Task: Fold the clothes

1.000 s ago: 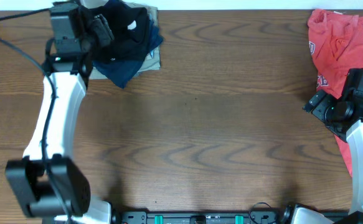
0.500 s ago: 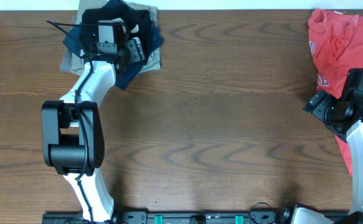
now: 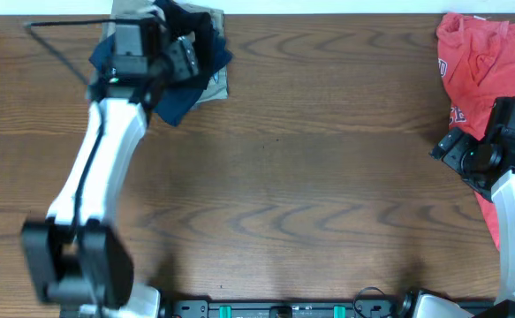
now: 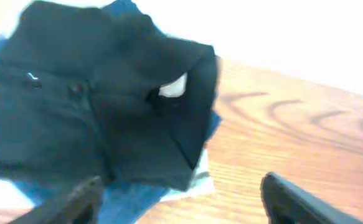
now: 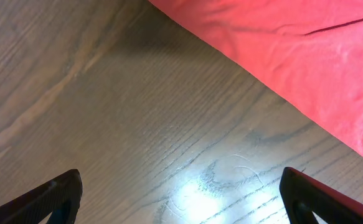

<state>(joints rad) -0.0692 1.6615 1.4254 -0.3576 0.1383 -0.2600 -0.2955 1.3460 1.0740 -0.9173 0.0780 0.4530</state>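
Note:
The black T-shirt [image 3: 197, 26] lies in a crumpled, partly folded heap on top of a navy blue garment [image 3: 176, 104] and a khaki-tan garment [image 3: 218, 84] at the table's far left. In the left wrist view the black shirt [image 4: 88, 106] fills the upper left, with one flap standing open. My left gripper [image 3: 185, 60] [image 4: 181, 208] is open and empty, hovering over that stack. My right gripper [image 3: 445, 150] [image 5: 184, 199] is open and empty over bare wood, beside a red garment.
A red T-shirt [image 3: 482, 62] [image 5: 281, 50] lies crumpled at the far right, running down under my right arm. The wooden table [image 3: 310, 177] stretches between the two piles. The navy garment's edge [image 4: 137, 199] shows under the black shirt.
My left arm has swung its elbow from right to left while its gripper stayed at the stack, shifting slightly. The black shirt looks a little more bunched. My right arm has not moved.

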